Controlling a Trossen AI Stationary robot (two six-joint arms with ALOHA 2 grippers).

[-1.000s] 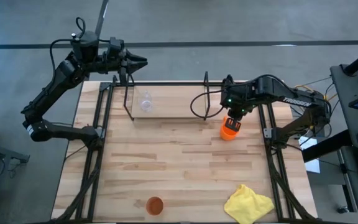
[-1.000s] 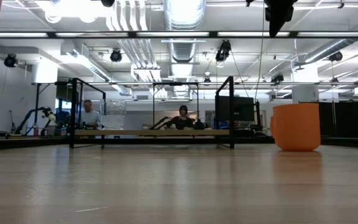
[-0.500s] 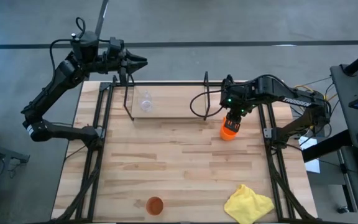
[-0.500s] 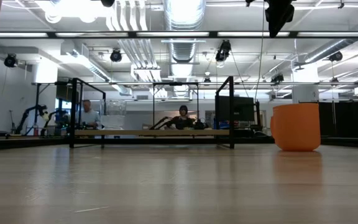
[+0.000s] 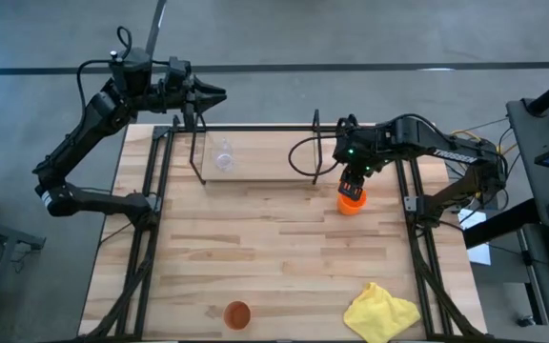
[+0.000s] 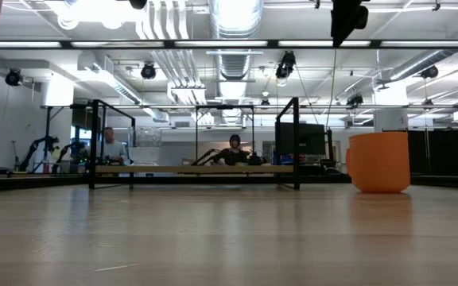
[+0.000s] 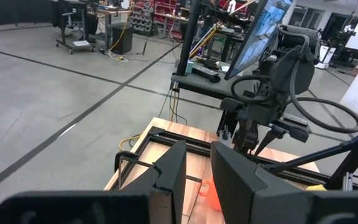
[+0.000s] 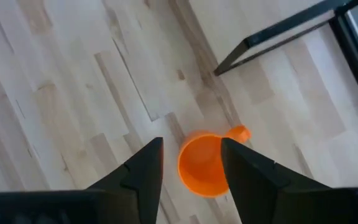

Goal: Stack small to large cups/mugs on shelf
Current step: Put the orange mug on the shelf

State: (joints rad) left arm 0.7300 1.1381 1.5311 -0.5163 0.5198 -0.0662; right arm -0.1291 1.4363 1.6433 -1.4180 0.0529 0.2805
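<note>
The orange mug (image 5: 351,201) stands upright on its base on the wood table, just right of the black wire shelf (image 5: 255,152). My right gripper (image 5: 354,179) hangs open straight above it; in the right wrist view the mug (image 8: 202,165) shows far below, between the fingers. A tiny clear glass (image 5: 224,158) stands on the shelf's left part. The terracotta tumbler (image 5: 237,314) stands near the table's front edge. My left gripper (image 5: 219,95) hovers open past the table's far left corner with nothing between its fingers.
A yellow cloth (image 5: 381,312) lies crumpled at the near right. Black frame rails run along the table's left and right sides. In the low view the mug (image 6: 379,162) stands right of the shelf's uprights (image 6: 195,143); people sit in the room behind.
My right gripper has opened wider above the orange mug and shifted slightly toward the table's left. The mug has stayed upright on the table in the same place.
</note>
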